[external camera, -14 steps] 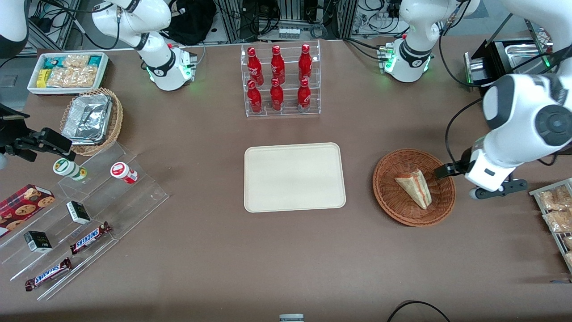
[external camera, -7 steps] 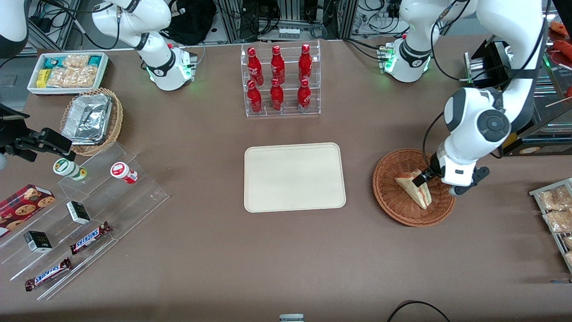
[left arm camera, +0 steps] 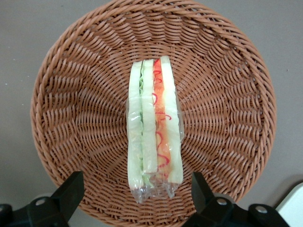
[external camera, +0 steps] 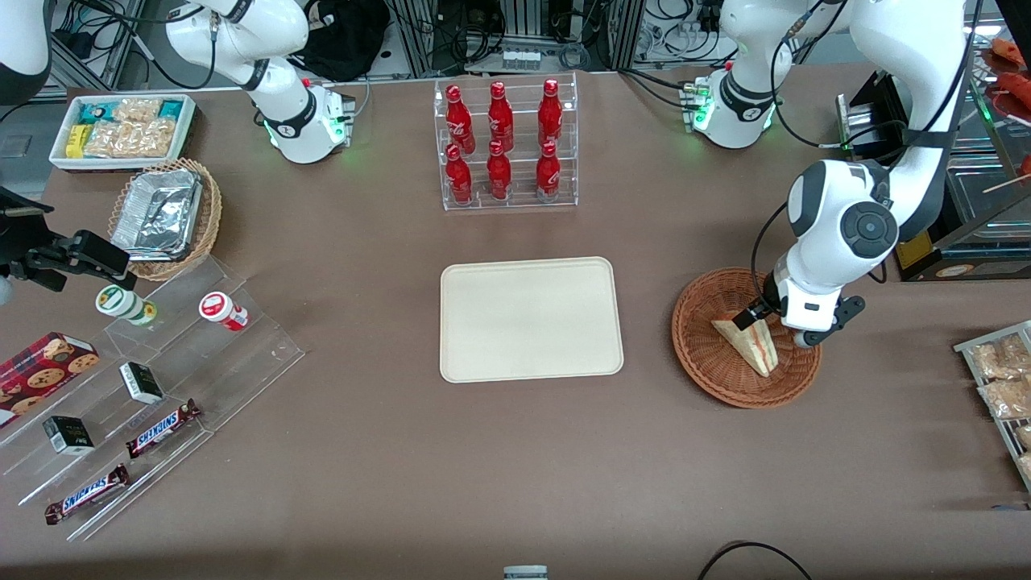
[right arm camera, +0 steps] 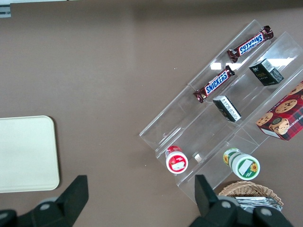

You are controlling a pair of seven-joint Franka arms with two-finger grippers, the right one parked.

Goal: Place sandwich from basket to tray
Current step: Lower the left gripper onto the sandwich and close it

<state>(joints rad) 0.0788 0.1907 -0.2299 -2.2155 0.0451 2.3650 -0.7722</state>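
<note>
The sandwich (external camera: 749,339) lies in the reddish-brown woven basket (external camera: 709,354), a clear-wrapped wedge showing green and red layers along its cut edge (left arm camera: 154,127). My gripper (external camera: 753,316) hangs just above the sandwich's wide end, over the basket (left arm camera: 222,109). It is open: the two dark fingers (left arm camera: 71,189) stand wide apart, one on each side of the sandwich's end, with nothing between them. The cream tray (external camera: 531,318) lies bare mid-table, beside the basket toward the parked arm's end.
A clear rack of red bottles (external camera: 503,145) stands farther from the camera than the tray. Snack packets (external camera: 999,379) lie at the working arm's end. A tiered acrylic shelf with bars and boxes (external camera: 145,379) and a foil-container basket (external camera: 165,217) sit toward the parked arm's end.
The left arm has lowered the open gripper over the basket, above the sandwich. The sandwich has not moved.
</note>
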